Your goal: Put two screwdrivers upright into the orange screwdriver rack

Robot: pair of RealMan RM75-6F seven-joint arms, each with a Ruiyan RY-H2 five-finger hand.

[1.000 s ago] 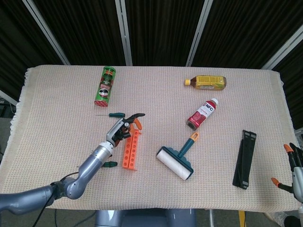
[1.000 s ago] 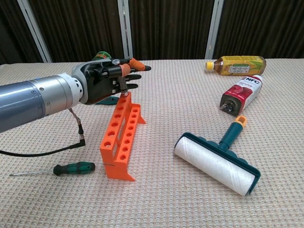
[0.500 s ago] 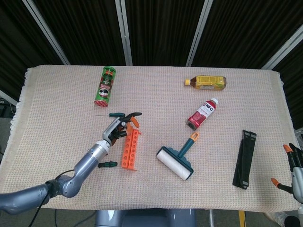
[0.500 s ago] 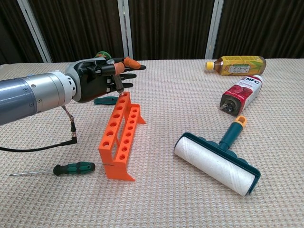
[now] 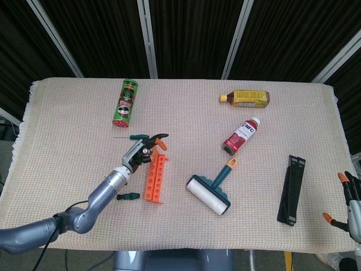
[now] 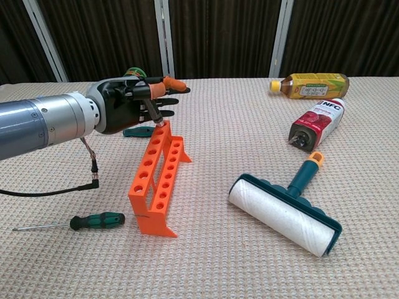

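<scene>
The orange screwdriver rack (image 5: 156,178) (image 6: 159,177) stands on the cloth with a tool's tip in its far-end hole. My left hand (image 5: 142,152) (image 6: 131,106) is at its far end, above the top bar and holding the tool. One green-handled screwdriver (image 5: 128,196) (image 6: 93,221) lies flat just left of the rack's near end. A second green-handled screwdriver (image 5: 138,136) (image 6: 138,131) lies flat behind my left hand, partly hidden in the chest view. My right hand (image 5: 350,203) hangs off the table's right front corner, fingers apart and holding nothing.
A lint roller (image 5: 211,191) (image 6: 287,208) lies right of the rack. Behind it lie a red bottle (image 5: 241,135) (image 6: 317,123) and a yellow bottle (image 5: 246,98) (image 6: 310,85). A green can (image 5: 127,103) lies at the back left, a black folded item (image 5: 291,189) at the right.
My left hand has drawn back slightly to the left. Both screwdrivers and my right hand stayed put.
</scene>
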